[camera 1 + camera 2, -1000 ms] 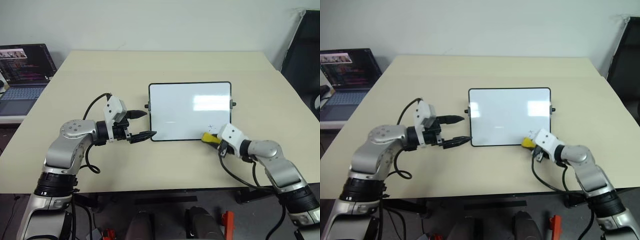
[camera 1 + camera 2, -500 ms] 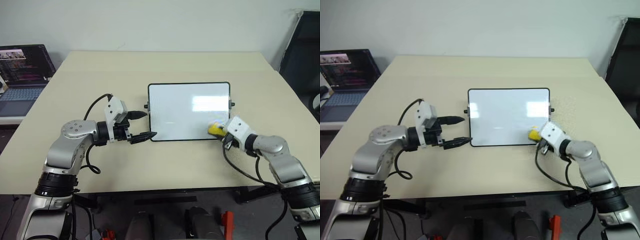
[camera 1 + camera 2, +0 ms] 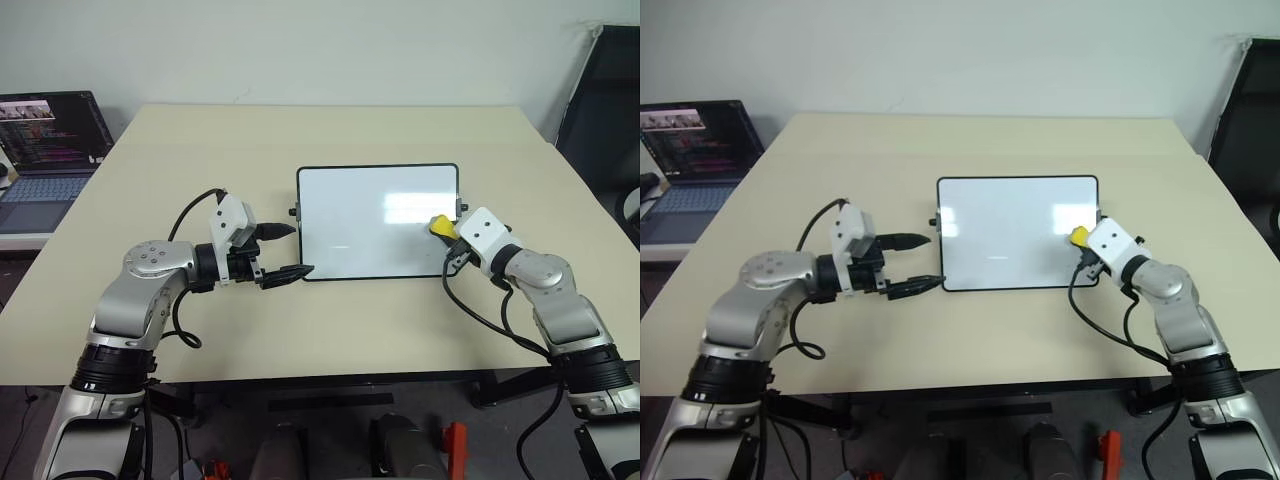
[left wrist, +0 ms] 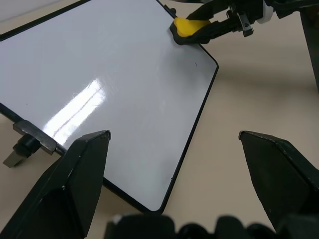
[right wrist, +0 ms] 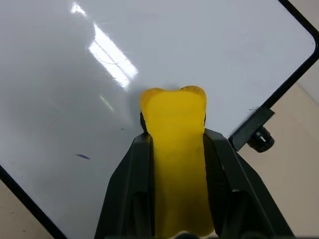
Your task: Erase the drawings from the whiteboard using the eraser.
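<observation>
Sliding up the board's [image 3: 377, 222] right side, the right gripper [image 3: 441, 227] pinches the eraser [image 5: 177, 164], which juts past its fingertips onto the white. Left gripper [image 3: 283, 251] hovers spread beside the board's left edge.

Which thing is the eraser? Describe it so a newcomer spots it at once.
Start at the beige table and find the black-framed whiteboard lying flat at its middle. At the board's right edge, the right hand is shut on the eraser, which sits over the white surface. It is a small bright yellow block, the only yellow thing among white, black and beige.
</observation>
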{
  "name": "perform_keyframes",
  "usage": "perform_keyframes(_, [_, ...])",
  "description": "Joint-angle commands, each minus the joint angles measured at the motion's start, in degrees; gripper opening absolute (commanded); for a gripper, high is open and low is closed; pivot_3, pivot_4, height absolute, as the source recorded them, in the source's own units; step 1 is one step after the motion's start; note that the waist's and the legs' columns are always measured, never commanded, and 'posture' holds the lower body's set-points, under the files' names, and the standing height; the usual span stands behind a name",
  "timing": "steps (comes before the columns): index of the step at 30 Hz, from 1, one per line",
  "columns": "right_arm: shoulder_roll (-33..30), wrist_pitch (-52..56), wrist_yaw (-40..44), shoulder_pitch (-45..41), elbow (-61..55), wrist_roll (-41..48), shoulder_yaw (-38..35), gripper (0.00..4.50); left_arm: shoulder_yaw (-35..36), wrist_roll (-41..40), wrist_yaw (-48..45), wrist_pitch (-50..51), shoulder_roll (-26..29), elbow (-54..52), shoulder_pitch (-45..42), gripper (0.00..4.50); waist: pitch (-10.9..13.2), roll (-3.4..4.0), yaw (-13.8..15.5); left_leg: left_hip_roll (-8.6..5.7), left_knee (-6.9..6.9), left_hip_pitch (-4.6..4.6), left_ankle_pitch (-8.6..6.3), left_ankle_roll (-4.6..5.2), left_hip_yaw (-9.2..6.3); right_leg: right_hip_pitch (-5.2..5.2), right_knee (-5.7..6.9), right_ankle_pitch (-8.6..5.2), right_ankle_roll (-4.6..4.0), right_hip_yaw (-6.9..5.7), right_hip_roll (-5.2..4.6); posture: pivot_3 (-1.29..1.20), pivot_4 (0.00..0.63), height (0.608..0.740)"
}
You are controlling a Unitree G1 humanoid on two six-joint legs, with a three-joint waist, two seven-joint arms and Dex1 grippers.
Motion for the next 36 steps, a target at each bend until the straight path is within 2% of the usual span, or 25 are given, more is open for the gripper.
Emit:
perform_keyframes(1, [-0.6, 2.6, 4.0, 2.9, -0.9, 1.0, 1.2, 0.96, 0.5, 0.0, -0.4, -1.1, 0.2, -0.7, -0.5, 4.5, 0.0, -0.02, 0.1, 0.0, -0.01, 0.0, 0.0, 0.0, 0.0, 0.0, 0.0, 0.02, 0.03, 0.0, 0.0, 0.0, 0.15, 0.74])
perform_keyframes(4, [-2.4, 7.8, 12.7, 8.1, -7.8, 5.4, 3.3, 0.96, 0.5, 0.1, -0.4, -1.2, 0.2, -0.5, -0.3, 4.5, 0.0, -0.05, 0.2, 0.01, -0.06, -0.02, -0.01, 0.01, -0.04, -0.01, -0.01, -0.03, -0.01, -0.04, 0.01, 0.0, 0.15, 0.74])
perform_keyframes(8, [-4.1, 11.6, 16.5, 10.3, -11.3, 7.4, 3.3, 0.96, 0.5, 0.0, -0.4, -1.2, 0.3, -0.5, -0.3, 4.5, 0.0, -0.03, -0.2, 0.02, -0.08, -0.03, -0.02, 0.01, -0.03, -0.04, -0.01, -0.05, -0.02, -0.02, 0.01, 0.0, 0.15, 0.74])
perform_keyframes(10, [-4.4, 11.8, 16.2, 10.4, -11.4, 7.0, 3.2, 0.96, 0.5, 0.0, -0.5, -1.2, 0.3, -0.4, -0.4, 4.5, 0.0, -0.04, -0.1, 0.02, -0.07, 0.0, -0.01, 0.01, -0.01, -0.04, -0.01, -0.04, 0.01, -0.02, 0.01, 0.0, 0.15, 0.74])
perform_keyframes(14, [-2.5, 9.1, 8.8, 6.3, -6.0, 3.5, 1.1, 0.96, 0.2, 0.2, -0.6, -1.3, 0.1, -0.1, -0.6, 4.5, 0.0, -0.04, -0.1, 0.01, -0.07, -0.04, -0.01, 0.01, -0.05, -0.05, -0.02, -0.05, -0.01, -0.06, 0.01, 0.0, 0.15, 0.74])
perform_keyframes(16, [-2.1, 8.5, 8.1, 5.4, -5.2, 4.3, -0.1, 0.96, 0.1, 0.1, -0.7, -1.2, 0.1, -0.3, -0.6, 4.5, 0.0, -0.04, -0.2, 0.01, -0.06, -0.01, -0.01, 0.01, 0.03, -0.05, -0.03, -0.03, 0.02, 0.01, 0.01, 0.0, 0.15, 0.74])
perform_keyframes(18, [-1.1, 11.7, 11.1, 5.4, -8.8, 11.9, -4.9, 0.96, 0.3, -0.2, -0.9, -1.0, 0.1, -0.6, -0.9, 4.5, 0.0, -0.04, 0.0, 0.01, -0.03, -0.01, -0.01, 0.01, 0.04, -0.04, -0.02, -0.02, 0.02, 0.02, 0.01, 0.0, 0.15, 0.74])
perform_keyframes(20, [-0.5, 17.1, 14.5, 4.9, -13.7, 22.9, -12.7, 0.96, 0.4, -1.3, -1.4, -0.2, -0.2, -1.2, -1.3, 4.5, 0.0, 0.0, 0.1, 0.01, -0.03, -0.06, -0.01, 0.01, 0.0, -0.06, -0.02, -0.01, 0.03, -0.01, 0.01, 0.0, 0.15, 0.74])
perform_keyframes(23, [2.1, 20.5, 10.1, -0.7, -15.1, 35.8, -26.4, 0.96, -1.6, -1.5, -2.5, 0.2, -1.3, -2.4, -0.8, 4.5, 0.1, 0.13, 0.4, 0.0, -0.06, -0.23, -0.01, 0.01, -0.08, -0.14, -0.08, 0.01, -0.01, -0.06, 0.01, 0.0, 0.15, 0.74])
perform_keyframes(26, [0.4, 17.7, 1.8, -4.3, -8.5, 33.0, -33.2, 0.96, -4.2, -1.5, -2.1, 0.7, -4.1, -3.8, -0.8, 4.5, 0.1, 0.15, 0.5, -0.02, -0.11, -0.29, -0.03, 0.0, -0.08, -0.16, -0.2, 0.06, -0.1, -0.09, -0.03, 0.0, 0.15, 0.74])
perform_keyframes(29, [-0.4, 18.7, -12.9, -6.9, 4.6, 27.4, -37.9, 0.96, -7.8, -3.0, -1.0, 2.0, -9.9, -6.3, -0.1, 4.5, 0.0, -0.04, 1.5, -0.01, -0.13, -0.34, -0.05, -0.01, -0.14, -0.13, -0.33, 0.06, -0.2, -0.22, -0.03, 0.0, 0.15, 0.74])
perform_keyframes(32, [-1.3, 20.9, -14.6, -4.0, 8.0, 23.7, -33.7, 0.96, -9.5, -2.8, -0.1, 2.7, -13.2, -6.9, -0.2, 4.5, 0.0, -0.03, 1.6, -0.05, -0.14, -0.38, -0.06, -0.01, -0.08, -0.11, -0.4, 0.06, -0.2, -0.16, -0.09, 0.0, 0.15, 0.74])
perform_keyframes(36, [-2.5, 20.8, -12.9, -2.5, 12.9, 20.1, -27.8, 0.96, -11.2, -2.3, 0.6, 2.9, -15.8, -6.9, -1.3, 4.5, 0.1, 0.47, 0.4, -0.05, -0.19, -0.33, -0.07, 0.01, 0.13, -0.24, -0.25, 0.02, -0.2, 0.09, -0.05, 0.0, 0.15, 0.74])
